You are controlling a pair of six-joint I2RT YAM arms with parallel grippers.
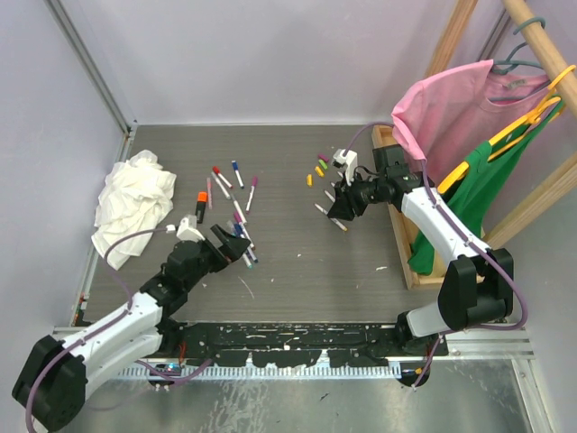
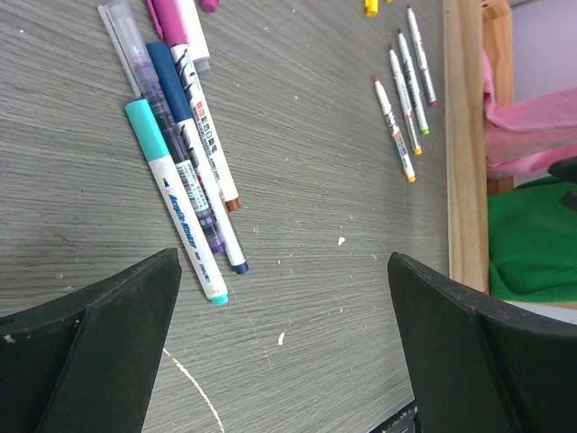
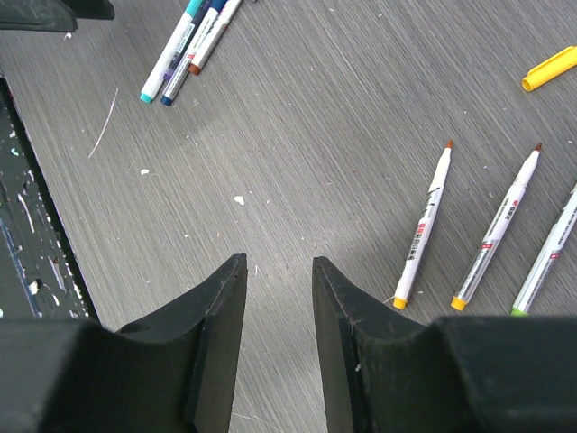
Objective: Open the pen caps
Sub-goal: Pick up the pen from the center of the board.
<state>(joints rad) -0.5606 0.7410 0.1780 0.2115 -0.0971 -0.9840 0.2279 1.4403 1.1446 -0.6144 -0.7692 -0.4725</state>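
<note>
The left fingers (image 2: pixel 99 352) are standing fully spread with nothing between them, hovering low over a tight bundle of marker pens (image 2: pixel 194 180) lying on the tabletop (image 2: pixel 315 180). The right fingers (image 3: pixel 207 316) are sitting narrowed to a slim gap and are gripping nothing, poised above bare wood beside a row of uncapped pens (image 3: pixel 422 234). The pen caps are lying in two places. A teal cap (image 2: pixel 144 126), a blue cap (image 2: pixel 167 77) and a magenta cap (image 2: pixel 171 18) are sitting on pens in that bundle, while a loose yellow cap (image 3: pixel 550 69) and a few others are resting near the uncapped row. The clear purple pen (image 2: pixel 158 99) may be wearing a cap too, though the view is not settling that. Because the bundled barrels are touching side by side, the wide fingers are risking closing on two pens together or shoving the bundle askew. A grip landing on a cap instead of a barrel would be leaving the other arm nothing to pull.
</note>
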